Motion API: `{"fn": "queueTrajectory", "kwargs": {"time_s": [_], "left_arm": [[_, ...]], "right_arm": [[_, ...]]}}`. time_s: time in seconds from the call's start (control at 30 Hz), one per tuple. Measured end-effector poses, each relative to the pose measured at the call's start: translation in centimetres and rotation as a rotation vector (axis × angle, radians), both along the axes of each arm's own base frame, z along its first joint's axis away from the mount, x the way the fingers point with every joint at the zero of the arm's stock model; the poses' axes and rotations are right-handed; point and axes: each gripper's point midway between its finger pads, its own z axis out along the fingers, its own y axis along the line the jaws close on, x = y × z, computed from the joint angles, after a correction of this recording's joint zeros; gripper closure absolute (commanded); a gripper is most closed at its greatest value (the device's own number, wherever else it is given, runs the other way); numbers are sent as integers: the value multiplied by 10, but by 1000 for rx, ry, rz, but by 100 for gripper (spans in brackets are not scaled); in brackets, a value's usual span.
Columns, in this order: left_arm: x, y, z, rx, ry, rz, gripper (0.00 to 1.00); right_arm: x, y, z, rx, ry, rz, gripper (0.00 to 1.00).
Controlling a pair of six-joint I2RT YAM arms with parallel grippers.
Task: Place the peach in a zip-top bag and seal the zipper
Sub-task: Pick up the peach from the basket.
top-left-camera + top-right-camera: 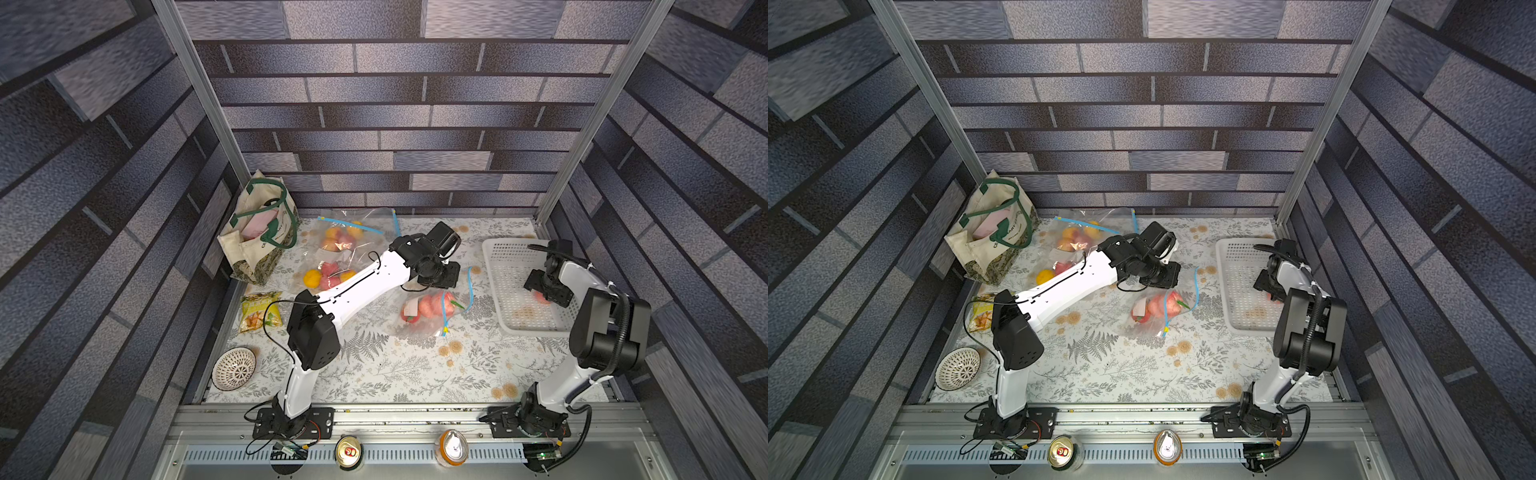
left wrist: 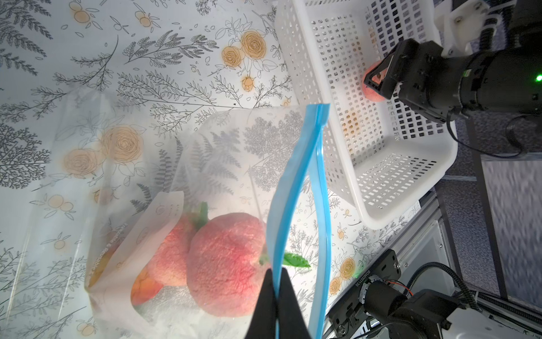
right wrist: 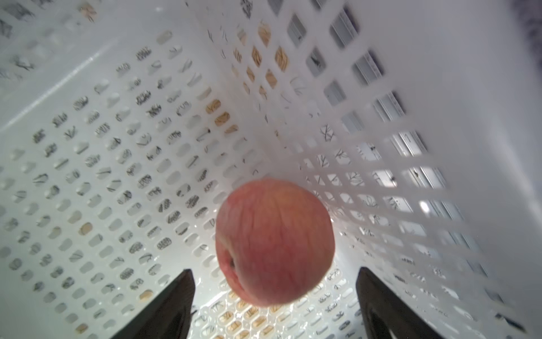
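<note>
Straddling the peach (image 3: 275, 240) in the basket (image 3: 111, 123), your right hand (image 3: 274, 271) is spread wide, fruit straight ahead between its fingers; your left hand (image 2: 275, 283) clenches the zipper (image 2: 293, 182) of the bag (image 2: 231, 158).

2 cans (image 1: 348, 452), 1 basket (image 1: 491, 266), 1 bowl (image 1: 234, 368), 1 tote (image 1: 249, 253), 1 snack pkt (image 1: 259, 312), 2+ zip bags (image 1: 415, 329)

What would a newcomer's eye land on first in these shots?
First, the left hand, shut on the blue zipper strip of a clear zip-top bag mid-table, with peaches inside it. Then the right hand, open, its fingers on either side of a lone peach lying in the white basket on the robot's right.
</note>
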Motion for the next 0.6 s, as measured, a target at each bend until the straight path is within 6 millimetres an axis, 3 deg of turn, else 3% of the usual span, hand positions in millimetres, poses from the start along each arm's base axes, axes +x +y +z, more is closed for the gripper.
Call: {"fn": "queueTrajectory", "kwargs": {"time_s": [0.23, 0.43, 0.6], "left_arm": [[8, -2, -8, 12, 10, 9, 100], [8, -1, -7, 13, 11, 11, 100], [9, -1, -5, 13, 11, 11, 100]], "right_arm": [[16, -5, -9, 1, 10, 3, 19], [16, -4, -12, 4, 18, 5, 30], [16, -4, -11, 4, 15, 7, 31]]}}
